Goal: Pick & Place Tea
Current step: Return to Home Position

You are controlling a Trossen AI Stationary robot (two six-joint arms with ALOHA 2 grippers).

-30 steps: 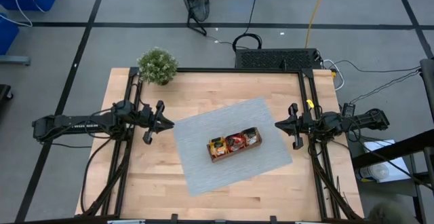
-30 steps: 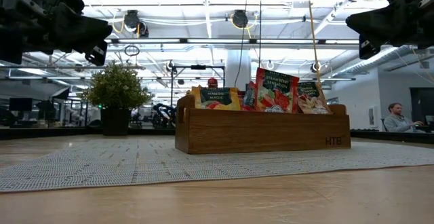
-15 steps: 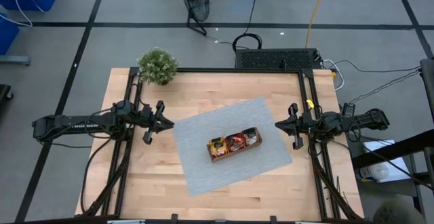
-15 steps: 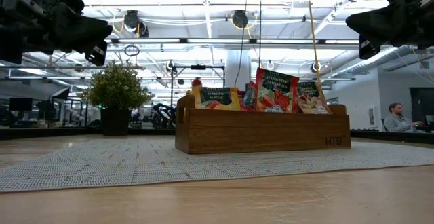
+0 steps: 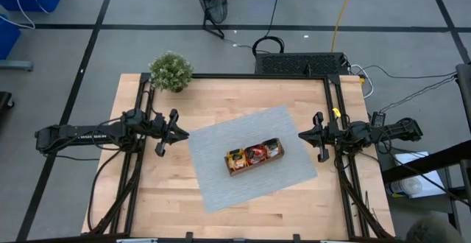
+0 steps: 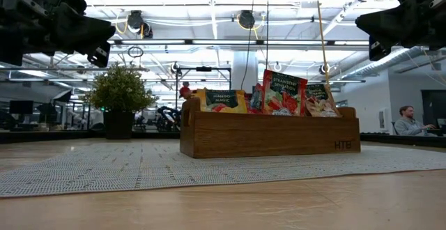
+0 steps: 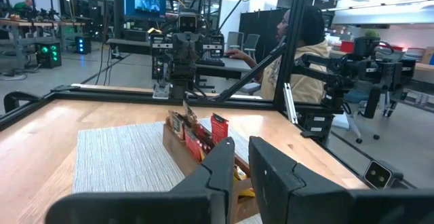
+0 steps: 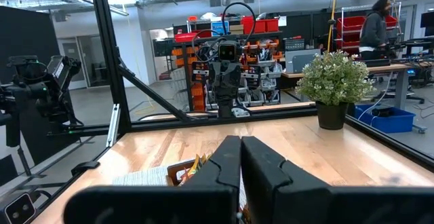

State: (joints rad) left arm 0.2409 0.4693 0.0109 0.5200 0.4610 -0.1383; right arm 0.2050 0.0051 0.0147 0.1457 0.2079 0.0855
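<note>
Both arms are drawn back to opposite sides of the tabletop (image 5: 162,191), stretched low and level and pointing in toward each other across it. The left end effector (image 5: 182,133) hangs over the bare wood just off the left edge of the grey woven mat (image 5: 221,173), its fingers slightly open with a narrow gap between them in its wrist view. The right end effector (image 5: 302,135) sits level above the mat's right edge, its fingers closed on nothing.

The tea sachets (image 5: 255,154) stand upright in the wooden tray (image 6: 272,138), which lies at a slant in the middle of the mat, well apart from both end effectors: orange-yellow ones in the left compartment, red in the middle, grey-brown on the right. A potted plant (image 5: 171,71) stands at the far left corner.

Compared with a second ago, neither arm has shifted, and the tray and sachets lie as they did. The only change is a person in red (image 6: 185,88) in the room behind, who has moved leftward past the tray.
</note>
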